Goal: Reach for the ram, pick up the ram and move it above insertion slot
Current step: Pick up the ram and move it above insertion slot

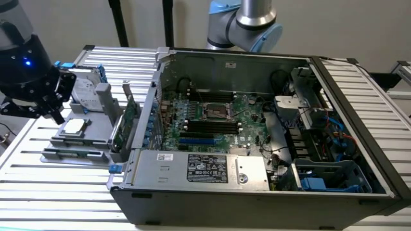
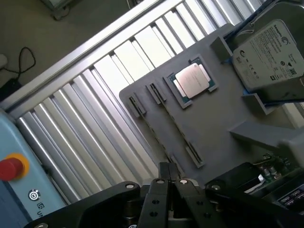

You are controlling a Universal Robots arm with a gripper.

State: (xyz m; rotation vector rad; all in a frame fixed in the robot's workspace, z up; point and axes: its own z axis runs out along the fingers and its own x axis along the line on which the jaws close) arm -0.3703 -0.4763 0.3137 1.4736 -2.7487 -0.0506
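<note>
The ram (image 1: 72, 153) is a thin green stick lying in the front holder of the grey parts tray (image 1: 96, 126), at the exterior view's left. My black gripper (image 1: 56, 114) hangs above the tray's back end, near the processor chip (image 1: 75, 126) and well apart from the ram. In the wrist view the gripper (image 2: 169, 179) is shut with its fingers pressed together and nothing between them, and the tray's narrow holder clips (image 2: 154, 93) lie beyond them. Black memory slots (image 1: 212, 126) sit on the motherboard inside the open computer case (image 1: 192, 169).
A silver hard drive (image 1: 83, 89) and a broader green expansion card (image 1: 130, 115) stand in the tray. The case wall (image 1: 154, 91) rises beside the tray. A slatted metal table (image 1: 57, 192) carries everything. A red stop button (image 2: 9, 167) shows on a blue box.
</note>
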